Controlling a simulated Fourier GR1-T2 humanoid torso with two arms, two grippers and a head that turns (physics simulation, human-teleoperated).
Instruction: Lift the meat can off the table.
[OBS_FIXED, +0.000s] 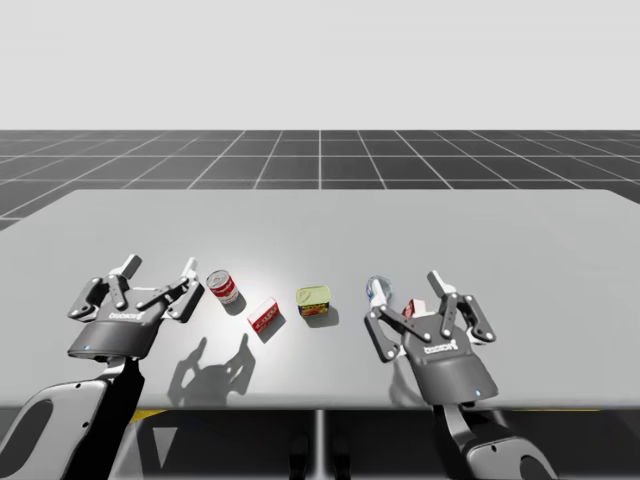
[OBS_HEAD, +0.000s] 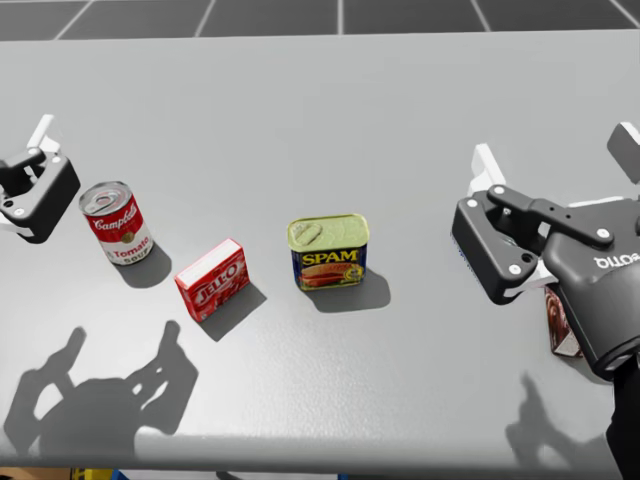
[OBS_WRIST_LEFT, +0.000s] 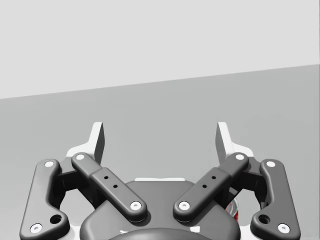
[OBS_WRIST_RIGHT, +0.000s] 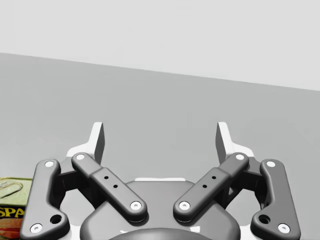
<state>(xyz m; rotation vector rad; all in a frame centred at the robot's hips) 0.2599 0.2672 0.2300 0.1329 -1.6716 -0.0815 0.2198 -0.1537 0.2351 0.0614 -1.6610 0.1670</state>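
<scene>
Your left gripper (OBS_WRIST_LEFT: 160, 136) is hovering over the left part of the table (OBS_FIXED: 320, 215), with its fingers spread wide and nothing between them. Just to its right, a red-and-white round can (OBS_HEAD: 117, 222) is standing upright, apart from the fingers. Next along, a red box (OBS_HEAD: 212, 278) is lying near that can and slightly nearer to you. The meat can (OBS_HEAD: 329, 251), a squat blue rectangular can with a yellow-green lid, is sitting flat on the table around the middle, between the red box and your right gripper and touching neither. Your right gripper (OBS_WRIST_RIGHT: 160, 136) is hanging well to the meat can's right, fingers likewise splayed apart and gripping nothing. In the right wrist view the meat can is showing beside the gripper, not between its fingers. A dark red box (OBS_HEAD: 560, 325) is lying partly hidden under that gripper.
</scene>
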